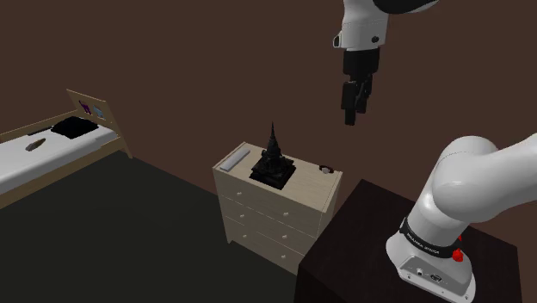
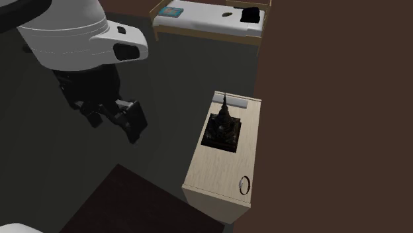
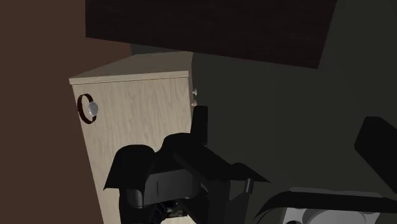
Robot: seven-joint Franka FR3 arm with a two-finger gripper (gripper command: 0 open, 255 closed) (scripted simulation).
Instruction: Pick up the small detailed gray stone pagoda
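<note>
Gripper [image 1: 351, 110] is hanging high up with its two black fingers spread apart and nothing between them. Biggest thing around is the bed [image 1: 17, 159], way off and far below the hand, past the dresser. The dark stand [image 1: 344, 250] sits below the hand on the arm's side.

Below the hand is a light wood dresser [image 1: 275, 215] with drawers, and the pagoda [image 1: 274, 163] stands upright on its top, spire up. It looks nearly black in this dim light. It's well below the fingertips and off to the bed side of them, so well apart, nowhere near being touched.

In the wrist view I think the dark lump near the fingers is the pagoda, but black on black makes it hard to separate.

Beyond the pagoda from the hand lies a flat white bar [image 1: 234, 160]. A small watch [image 1: 325, 170] lies on the dresser end nearer the hand.
</note>
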